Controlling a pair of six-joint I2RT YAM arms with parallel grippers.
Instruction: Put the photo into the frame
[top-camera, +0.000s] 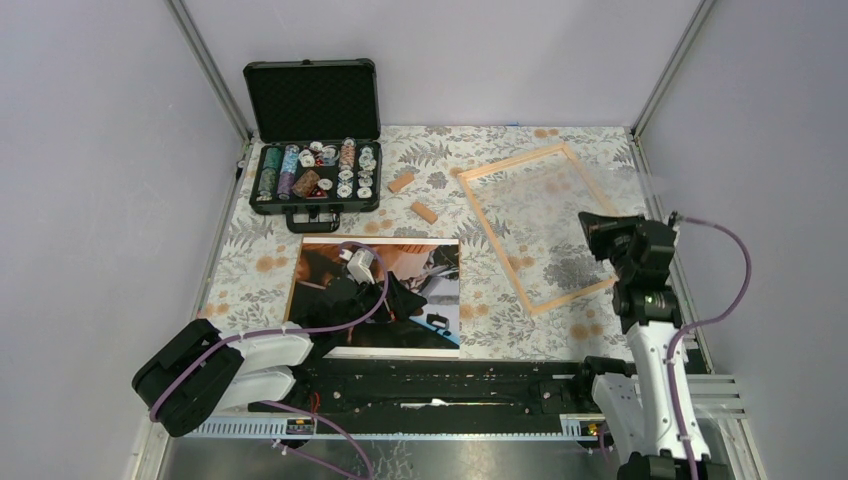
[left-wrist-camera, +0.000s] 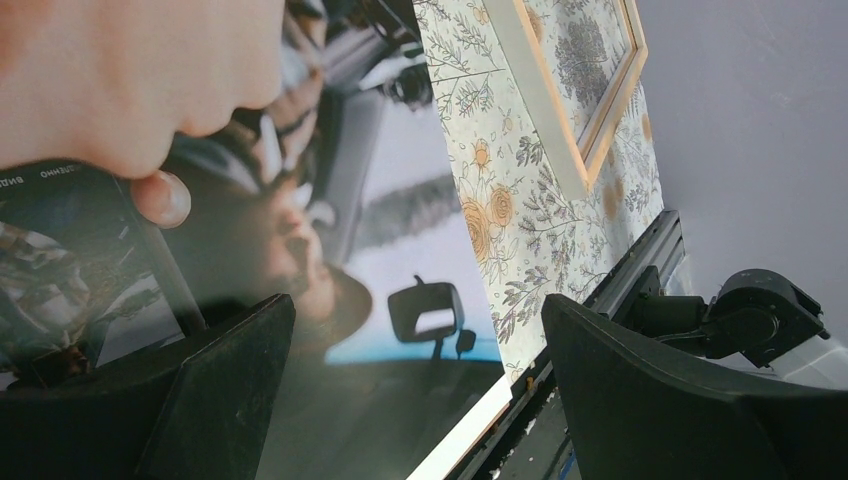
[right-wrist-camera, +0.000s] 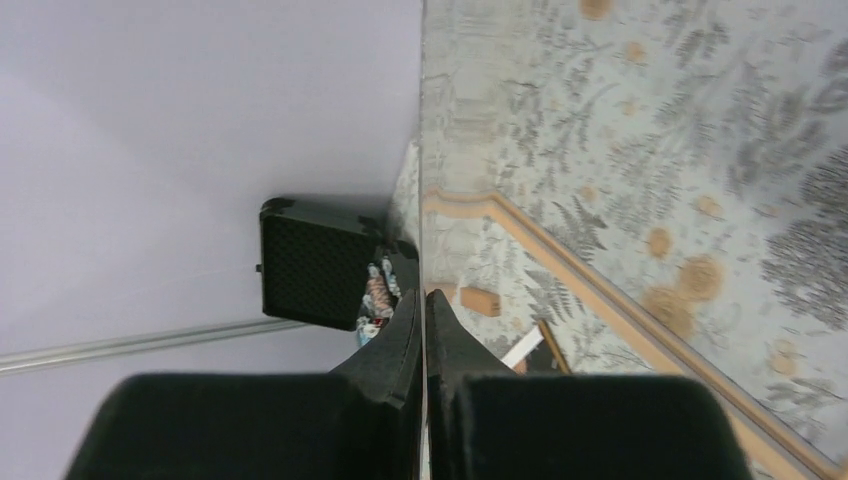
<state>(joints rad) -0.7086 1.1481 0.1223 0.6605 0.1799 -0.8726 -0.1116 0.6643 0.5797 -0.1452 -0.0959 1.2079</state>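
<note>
Left claw (left-wrist-camera: 415, 305) hangs open just over the photo (top-camera: 440, 265), flat at the near table (top-camera: 260, 270) edge, left of the frame (top-camera: 491, 235). Pinch its near edge gently so you do not crease it; right claw (right-wrist-camera: 424, 300) is clenched on what seems a clear sheet (right-wrist-camera: 423, 150).

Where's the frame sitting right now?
Top external view, right half: the frame lies flat between the photo on its left and the right gripper over its right side, with a small wooden block off its far-left corner.

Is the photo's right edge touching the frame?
Apart. The top external view shows patterned tablecloth plainly between the photo and the frame.
</note>
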